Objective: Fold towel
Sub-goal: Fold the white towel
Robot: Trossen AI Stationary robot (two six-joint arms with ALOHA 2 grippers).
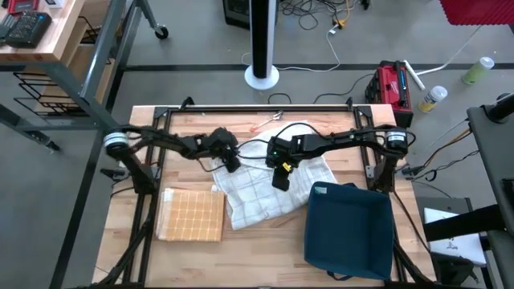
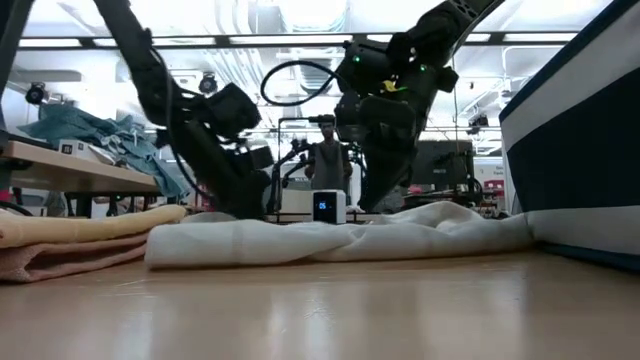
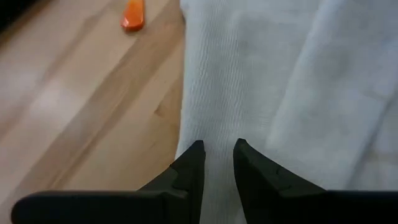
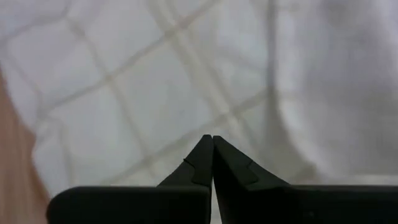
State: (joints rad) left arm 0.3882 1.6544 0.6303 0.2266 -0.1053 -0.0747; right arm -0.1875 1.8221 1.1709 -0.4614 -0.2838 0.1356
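The white cloth towel with a faint grid pattern is found lying crumpled and unfolded near the middle of the light wooden table, between a folded tan checked towel toward the left arm's side and a dark blue fabric bin toward the right arm's side. In the low view it is seen as a low rumpled heap, with no clean fold yet formed.

The left end effector is held low over the towel's edge nearest the left arm. Its fingers stand slightly apart, and the cloth shows in the gap beneath them; whether any fabric is pinched cannot be told. The right end effector is poised above the towel's middle with its fingers pressed together, and nothing is seen between them.

The step in hand is judged to be the taking of an edge, prior to the first fold. The next move is judged to call for a firm closure of the left fingers on the hem, and for the right fingers to be opened and set on a matching edge.

A small orange object is noted on the bare table beyond the towel.
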